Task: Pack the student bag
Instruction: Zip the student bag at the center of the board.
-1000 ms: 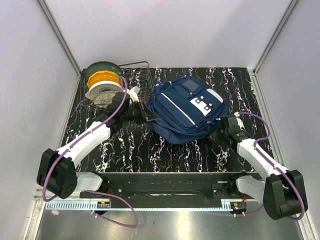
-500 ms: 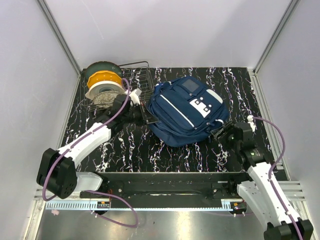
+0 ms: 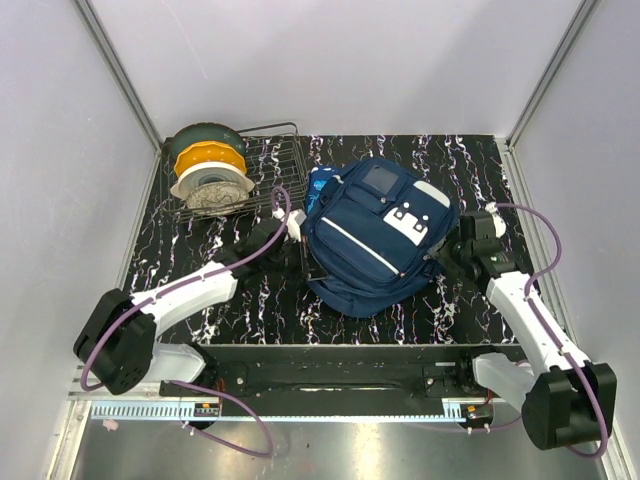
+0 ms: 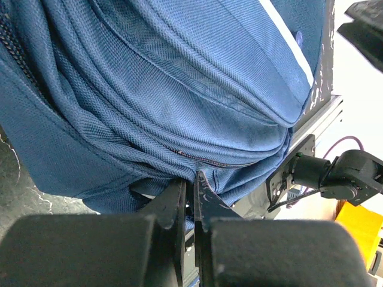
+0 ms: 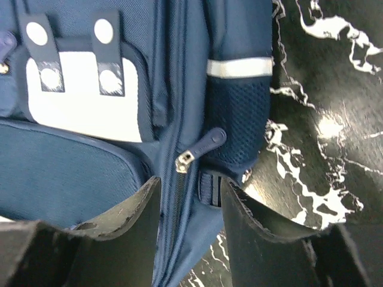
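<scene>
The student bag (image 3: pixel 375 240), navy blue with white stripes and white pocket patches, lies flat in the middle of the table. My left gripper (image 3: pixel 306 256) is at its left edge. In the left wrist view this gripper (image 4: pixel 194 182) is shut on a fold of the bag's fabric (image 4: pixel 179 89) just below a zip seam. My right gripper (image 3: pixel 446 252) is at the bag's right side. In the right wrist view it (image 5: pixel 190 194) is open, and its jaws stand on either side of the side zip, just below the zip pull (image 5: pixel 206 145). The white patch pocket (image 5: pixel 84 101) shows above.
A wire basket (image 3: pixel 285 150) at the back left holds stacked bowls and plates in green, orange and white. A small glossy blue item (image 3: pixel 318 181) peeks out behind the bag's far left corner. Grey walls enclose the black marbled table (image 3: pixel 480 170).
The right arm has swung from the bag's near right corner up to its right side. The left gripper has moved right and nearer with the fabric, and the bag has shifted and turned.
</scene>
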Available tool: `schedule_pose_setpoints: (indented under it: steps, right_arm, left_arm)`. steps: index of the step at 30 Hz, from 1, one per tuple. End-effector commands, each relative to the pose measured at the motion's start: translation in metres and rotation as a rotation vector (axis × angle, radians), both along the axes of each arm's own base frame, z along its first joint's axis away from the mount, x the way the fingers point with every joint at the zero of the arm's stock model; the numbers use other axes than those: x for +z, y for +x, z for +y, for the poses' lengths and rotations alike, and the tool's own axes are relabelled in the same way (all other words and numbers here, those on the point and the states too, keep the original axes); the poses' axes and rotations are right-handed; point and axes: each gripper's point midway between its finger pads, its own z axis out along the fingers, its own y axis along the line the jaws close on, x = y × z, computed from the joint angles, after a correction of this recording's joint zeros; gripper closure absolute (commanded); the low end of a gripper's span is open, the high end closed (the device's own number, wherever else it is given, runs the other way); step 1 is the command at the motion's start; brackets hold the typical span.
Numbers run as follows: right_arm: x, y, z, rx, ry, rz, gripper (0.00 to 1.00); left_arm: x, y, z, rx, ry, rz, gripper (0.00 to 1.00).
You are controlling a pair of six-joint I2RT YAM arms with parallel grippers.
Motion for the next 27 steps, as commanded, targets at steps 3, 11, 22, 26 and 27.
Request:
schedule_pose_setpoints:
  steps: [3,11,22,26,27]
  right_arm:
    - [0.036,0.049,0.003,0.205,-0.05,-0.162,0.5]
    - [0.02,0.045,0.01,0.391,-0.116,-0.212,0.39]
    - [0.027,0.037,0.059,0.694,0.039,-0.315,0.37]
    - [0.015,0.028,0.076,0.759,0.153,-0.253,0.41]
    - [0.016,0.027,0.079,0.771,0.172,-0.261,0.41]
  left_arm:
    - [0.031,0.01,-0.003,-0.001,-0.043,-0.131,1.0]
    - [0.061,0.041,0.032,0.0,0.168,-0.319,1.0]
    - [0.056,0.07,0.062,-0.047,0.176,-0.276,1.0]
    - [0.053,0.076,0.061,-0.062,0.18,-0.266,1.0]
    - [0.051,0.077,0.06,-0.069,0.177,-0.258,1.0]
